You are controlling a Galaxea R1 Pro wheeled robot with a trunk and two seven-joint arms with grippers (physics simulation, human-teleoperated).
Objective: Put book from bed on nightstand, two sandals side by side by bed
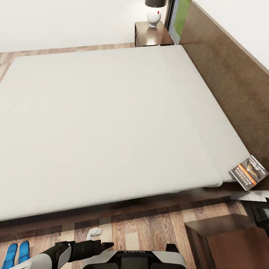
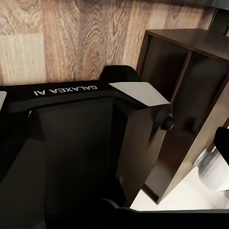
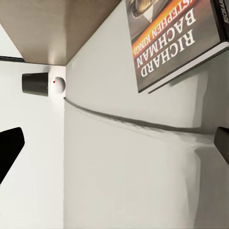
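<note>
The book (image 1: 248,172), dark with an orange band, lies on the near right corner of the bed (image 1: 112,119), by the headboard (image 1: 231,74). In the right wrist view the book (image 3: 176,43) is just ahead of my right gripper (image 3: 114,143), which is open over the mattress with nothing in it. The two sandals (image 1: 16,253), bright blue, lie side by side on the floor beside the bed. My left gripper (image 2: 114,143) is open and empty, held low in front of my trunk. One nightstand (image 1: 224,239) stands close to the book's corner, the other (image 1: 153,35) on the bed's far side.
A white lamp with a dark shade (image 1: 154,13) stands on the far nightstand. My right arm (image 1: 261,213) reaches in above the near nightstand (image 2: 191,95). Wood-plank floor (image 1: 149,228) runs between the bed's edge and my base. A small white object (image 1: 93,233) lies on the floor.
</note>
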